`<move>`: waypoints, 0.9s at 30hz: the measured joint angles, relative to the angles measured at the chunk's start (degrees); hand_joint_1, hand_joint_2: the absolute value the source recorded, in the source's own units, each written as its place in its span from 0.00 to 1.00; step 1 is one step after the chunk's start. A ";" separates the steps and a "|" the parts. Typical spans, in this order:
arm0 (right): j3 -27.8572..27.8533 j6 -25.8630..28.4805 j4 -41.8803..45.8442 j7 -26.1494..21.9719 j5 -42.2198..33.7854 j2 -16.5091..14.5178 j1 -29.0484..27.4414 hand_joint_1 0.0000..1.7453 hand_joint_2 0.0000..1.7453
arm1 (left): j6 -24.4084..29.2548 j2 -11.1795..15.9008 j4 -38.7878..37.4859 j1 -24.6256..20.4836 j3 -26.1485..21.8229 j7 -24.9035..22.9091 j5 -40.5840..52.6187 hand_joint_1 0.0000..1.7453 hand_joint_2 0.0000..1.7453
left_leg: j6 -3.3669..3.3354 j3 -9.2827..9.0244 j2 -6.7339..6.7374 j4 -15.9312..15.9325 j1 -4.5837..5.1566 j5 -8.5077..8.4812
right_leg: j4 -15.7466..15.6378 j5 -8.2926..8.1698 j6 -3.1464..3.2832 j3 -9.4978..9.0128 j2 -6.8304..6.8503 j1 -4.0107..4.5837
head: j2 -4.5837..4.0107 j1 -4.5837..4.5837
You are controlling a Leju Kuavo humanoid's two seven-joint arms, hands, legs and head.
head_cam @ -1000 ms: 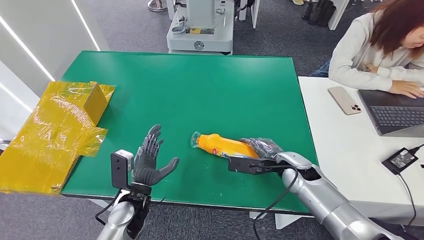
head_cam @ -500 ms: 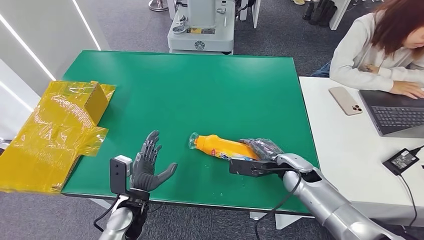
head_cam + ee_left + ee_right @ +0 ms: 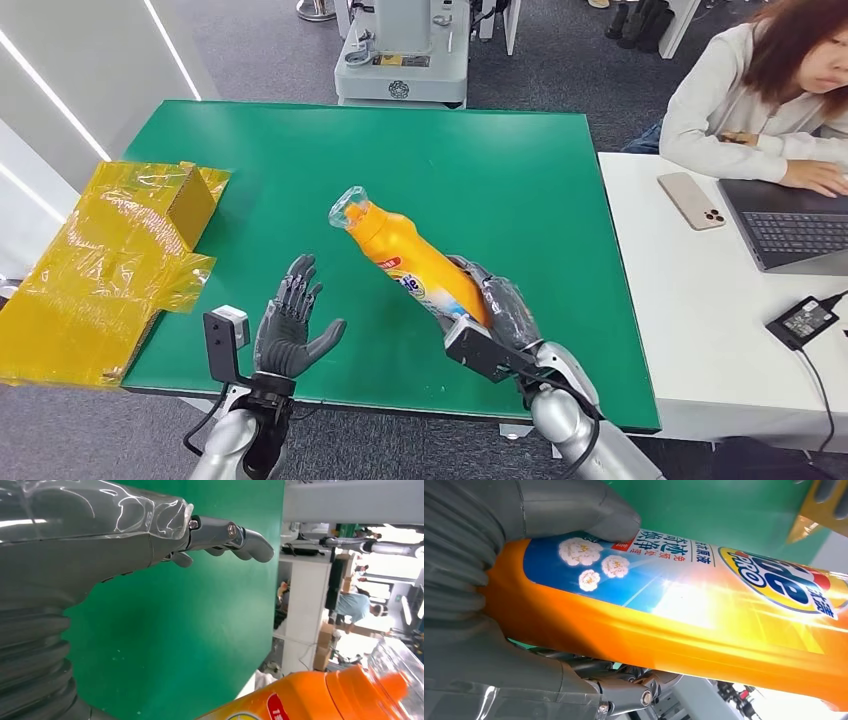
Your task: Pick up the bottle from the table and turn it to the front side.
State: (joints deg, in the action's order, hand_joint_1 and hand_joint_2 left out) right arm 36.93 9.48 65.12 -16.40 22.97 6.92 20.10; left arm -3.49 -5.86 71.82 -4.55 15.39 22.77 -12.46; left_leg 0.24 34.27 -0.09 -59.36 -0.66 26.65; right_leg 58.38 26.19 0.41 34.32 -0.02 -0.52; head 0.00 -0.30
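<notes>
The orange detergent bottle (image 3: pixel 405 262) with a clear cap is lifted off the green table (image 3: pixel 420 170), tilted with its cap up and to the far left. My right hand (image 3: pixel 495 310) grips its lower body; the right wrist view shows the thumb (image 3: pixel 574 507) pressed on the bottle's (image 3: pixel 684 610) blue and yellow label. My left hand (image 3: pixel 290 325) is held open and upright over the table's near left part, apart from the bottle, fingers (image 3: pixel 235 537) spread. The bottle's neck and cap (image 3: pixel 360 690) show in the left wrist view.
A yellow flattened box (image 3: pixel 110 255) lies at the table's left edge. To the right stands a white desk (image 3: pixel 700 300) with a phone (image 3: pixel 688 200), a laptop (image 3: pixel 790 225) and a charger (image 3: pixel 802 320); a person (image 3: pixel 760 90) sits there. A grey machine (image 3: pixel 402 55) stands beyond the far edge.
My right hand has lifted the bottle off the table and tilted it cap-up toward the far left. The left hand has stayed nearly in place, shifting slightly toward me.
</notes>
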 joint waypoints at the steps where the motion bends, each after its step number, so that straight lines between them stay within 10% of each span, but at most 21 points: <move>1: -0.53 0.13 0.95 0.12 0.29 -0.44 -0.79 1.00 1.00 | -0.65 0.02 -0.20 -0.41 -0.18 -0.21 -0.62 0.00 1.00 | 0.00 0.00 0.00 0.00 0.00 0.00 | 0.00 0.00 0.00 0.00 0.00 0.00 | 0.00 0.00; 27: -4.45 -3.38 -5.54 0.91 9.92 -10.63 0.60 1.00 1.00 | -14.09 -2.57 -6.81 -16.75 4.36 -8.45 -13.60 0.00 1.00 | 0.00 0.00 0.03 -0.04 0.01 -0.01 | 0.02 -0.03 0.00 0.02 -0.04 -0.01 | 0.00 -0.01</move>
State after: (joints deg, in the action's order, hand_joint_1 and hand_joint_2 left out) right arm 32.48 6.09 59.58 -15.49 32.89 -3.71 20.70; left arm -17.58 -8.43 65.01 -21.30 19.75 14.33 -26.06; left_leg 0.24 34.28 -0.06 -59.40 -0.65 26.63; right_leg 58.39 26.16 0.41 34.34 -0.07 -0.53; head 0.00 -0.30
